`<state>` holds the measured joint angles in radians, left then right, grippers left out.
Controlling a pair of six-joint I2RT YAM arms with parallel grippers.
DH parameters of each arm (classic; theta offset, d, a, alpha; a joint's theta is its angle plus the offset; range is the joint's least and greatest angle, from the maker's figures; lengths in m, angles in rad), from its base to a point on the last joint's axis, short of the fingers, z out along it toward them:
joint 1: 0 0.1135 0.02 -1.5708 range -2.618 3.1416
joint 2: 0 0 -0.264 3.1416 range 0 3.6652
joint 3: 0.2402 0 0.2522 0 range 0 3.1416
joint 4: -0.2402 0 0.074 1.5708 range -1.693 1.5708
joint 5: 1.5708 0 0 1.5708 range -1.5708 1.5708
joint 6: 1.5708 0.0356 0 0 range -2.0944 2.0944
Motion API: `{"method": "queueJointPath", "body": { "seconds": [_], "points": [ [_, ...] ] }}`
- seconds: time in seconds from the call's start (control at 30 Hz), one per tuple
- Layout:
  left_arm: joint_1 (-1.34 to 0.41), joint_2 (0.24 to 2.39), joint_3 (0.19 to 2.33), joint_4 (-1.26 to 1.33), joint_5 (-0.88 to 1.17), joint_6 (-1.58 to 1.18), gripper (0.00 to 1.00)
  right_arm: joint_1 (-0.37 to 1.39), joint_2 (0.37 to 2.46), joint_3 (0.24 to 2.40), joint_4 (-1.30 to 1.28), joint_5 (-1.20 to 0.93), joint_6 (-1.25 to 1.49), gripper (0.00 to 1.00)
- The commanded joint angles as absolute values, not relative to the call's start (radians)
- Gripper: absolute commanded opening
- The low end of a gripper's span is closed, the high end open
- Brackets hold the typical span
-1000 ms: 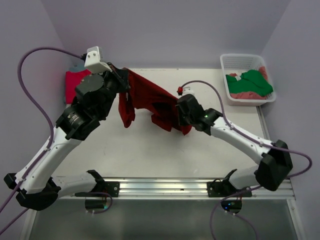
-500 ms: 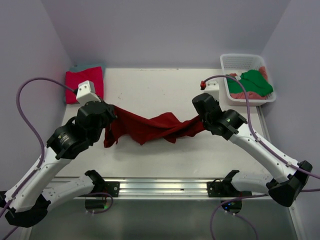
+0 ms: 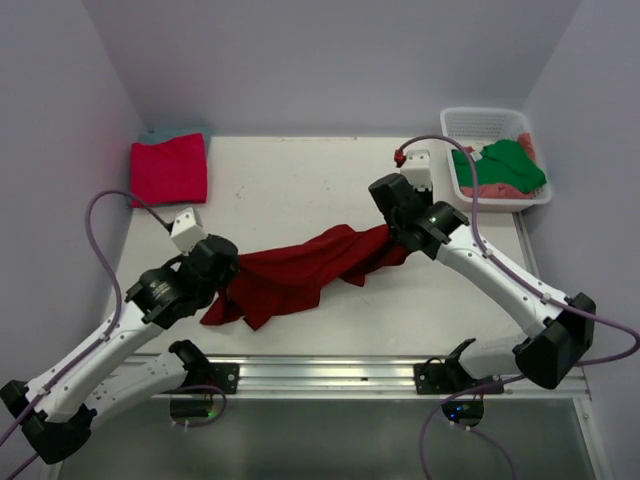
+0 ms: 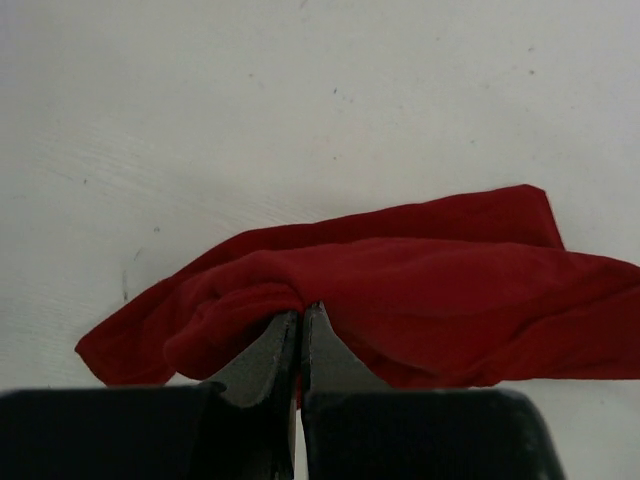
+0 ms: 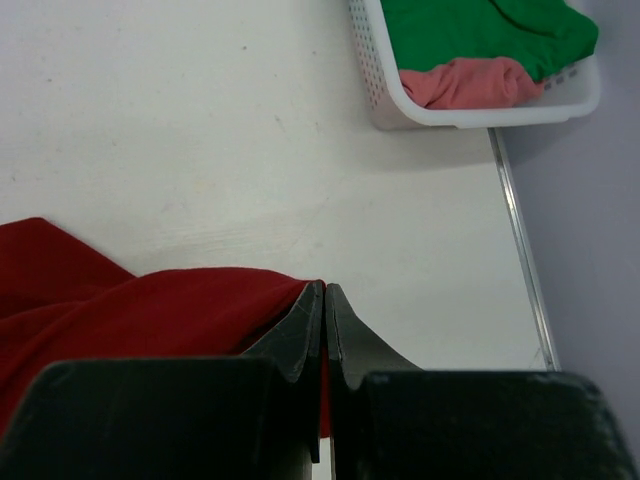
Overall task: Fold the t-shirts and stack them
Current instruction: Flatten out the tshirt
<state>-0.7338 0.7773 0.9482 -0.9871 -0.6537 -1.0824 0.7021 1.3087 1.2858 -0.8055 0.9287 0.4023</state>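
A dark red t-shirt (image 3: 300, 270) hangs stretched and bunched above the middle of the table. Its near-left end is pinched in my left gripper (image 3: 225, 283), which is shut on the cloth (image 4: 420, 290). The far-right end is held by my right gripper (image 3: 388, 232), also shut on the shirt (image 5: 150, 310). A folded magenta-pink t-shirt (image 3: 170, 168) rests at the far left on a teal one (image 3: 160, 134). A green t-shirt (image 3: 505, 165) and a salmon-pink one (image 3: 495, 189) fill the basket.
The white lattice basket (image 3: 480, 118) stands at the far right corner, seen also in the right wrist view as a basket (image 5: 385, 90). Lilac walls close in the table on three sides. A metal rail (image 3: 320, 375) runs along the near edge.
The left arm has brought the dark red shirt down from hanging high at the back left to hanging low over the table. The left gripper moved toward the near edge, the right one outward to the right.
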Motion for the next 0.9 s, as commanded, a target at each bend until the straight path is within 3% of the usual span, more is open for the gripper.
{"method": "queueJointPath", "body": {
  "seconds": [0.0, 0.2, 0.37, 0.5, 0.87],
  "points": [
    [-0.732, 0.808, 0.852, -0.772, -0.707, -1.091, 0.0, 0.663, 1.365, 1.29, -0.721, 0.944, 0.408, 0.0],
    [-0.644, 0.928, 0.735, -0.406, -0.796, -0.945, 0.0, 0.627, 1.471, 1.241, -0.631, 0.874, 0.437, 0.0],
    [-0.47, 1.017, 0.738, -0.162, -0.767, -0.827, 0.0, 0.623, 1.54, 1.221, -0.595, 0.853, 0.442, 0.0],
    [-0.445, 1.125, 0.78, 0.049, -0.788, -0.718, 0.0, 0.621, 1.565, 1.201, -0.572, 0.839, 0.442, 0.0],
    [-0.246, 1.501, 0.847, 0.314, -0.511, -0.634, 0.0, 0.621, 1.594, 1.17, -0.539, 0.79, 0.454, 0.0]
  ]
}}
